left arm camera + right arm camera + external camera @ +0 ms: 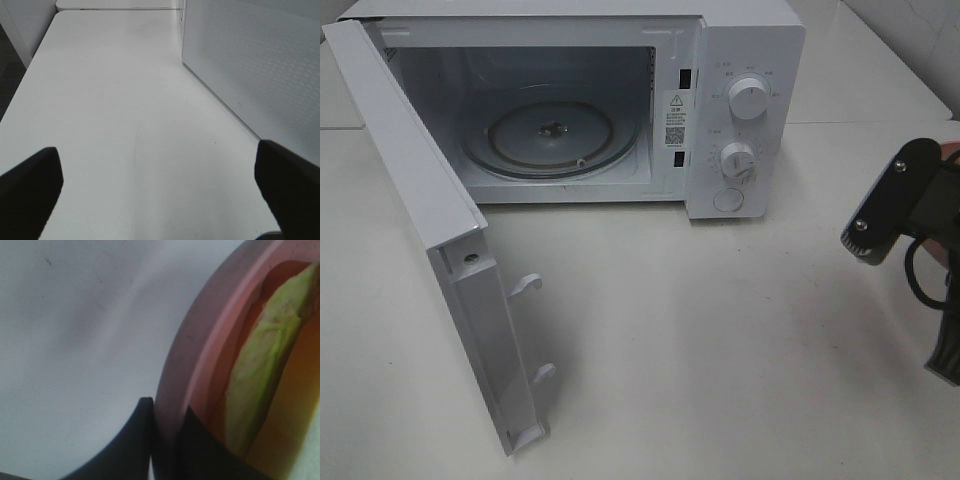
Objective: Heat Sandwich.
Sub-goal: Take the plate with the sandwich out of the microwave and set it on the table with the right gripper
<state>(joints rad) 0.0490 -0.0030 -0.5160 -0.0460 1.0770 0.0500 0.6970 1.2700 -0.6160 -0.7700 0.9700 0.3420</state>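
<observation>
In the right wrist view the sandwich (260,355), with its green layer and an orange-red edge, lies on the pink plate (200,340). My right gripper (167,407) is shut on the plate's rim, one finger outside and one inside. In the exterior high view only the right arm's wrist (892,205) shows at the right edge, with a sliver of pink (950,150) behind it. My left gripper (160,170) is open and empty above bare table; it is out of the exterior high view.
The white microwave (740,100) stands at the back with its door (440,250) swung wide open to the left. Its glass turntable (548,135) is bare. The door's perforated outer face (250,65) is close to my left gripper. White table (700,330) lies in front.
</observation>
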